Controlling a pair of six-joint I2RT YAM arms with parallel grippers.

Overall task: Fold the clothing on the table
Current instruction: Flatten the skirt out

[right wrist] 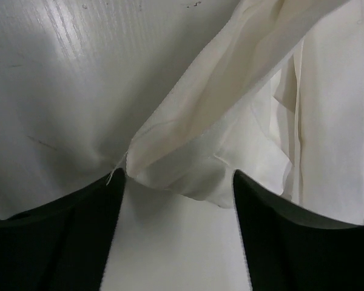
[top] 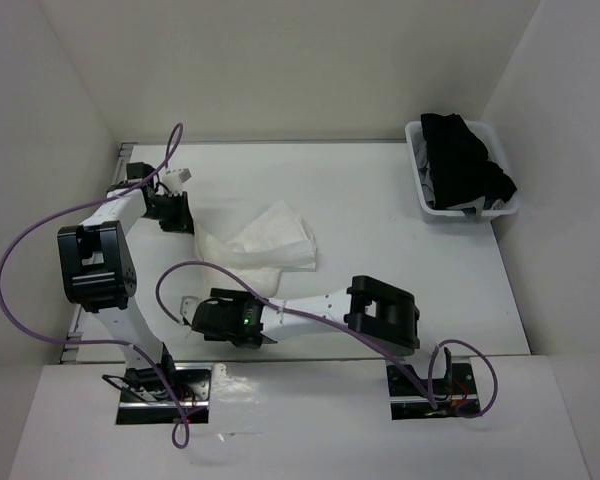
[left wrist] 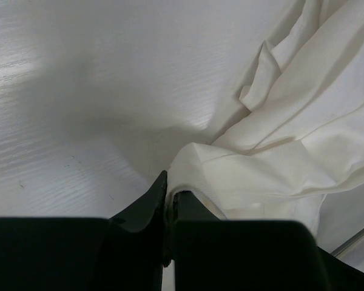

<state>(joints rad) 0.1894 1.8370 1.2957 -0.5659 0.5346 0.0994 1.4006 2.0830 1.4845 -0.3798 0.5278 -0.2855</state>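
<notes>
From above, we see the white skirt [top: 258,240] lying crumpled on the bench [top: 380,270], well apart from the basket [top: 416,165] of black clothes [top: 470,155]. Its long way runs from side to side, toward the basket and away from it. A thin tail points back at the arm bases. The left arm [top: 100,270] bends forward to the skirt's edge farthest from the basket. The right arm [top: 380,312] lies low and reaches sideways, away from the basket, to the skirt's tail.

From the left wrist, the left jaws are pressed together on a corner of the skirt [left wrist: 279,139], with bare bench [left wrist: 79,91] beside it.

From the right wrist, the right jaws stand wide apart. A folded corner of the skirt [right wrist: 188,157] lies between them on the bench [right wrist: 48,73], and they do not pinch it.
</notes>
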